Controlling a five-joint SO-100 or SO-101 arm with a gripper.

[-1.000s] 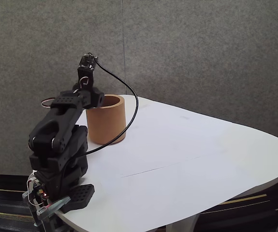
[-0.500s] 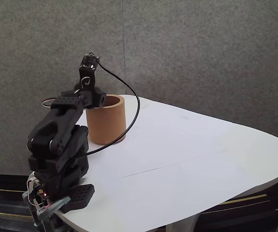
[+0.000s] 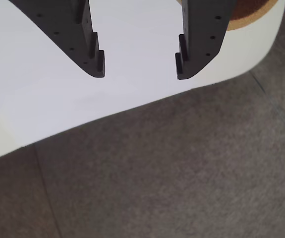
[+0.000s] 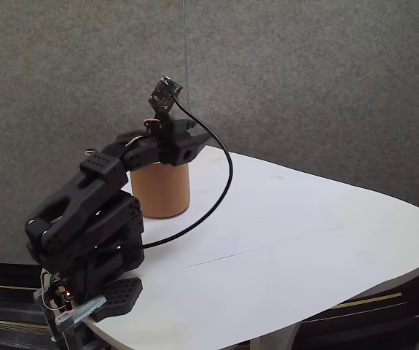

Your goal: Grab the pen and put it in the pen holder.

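I find no legible text, label, brand, number or sign on anything in either view.
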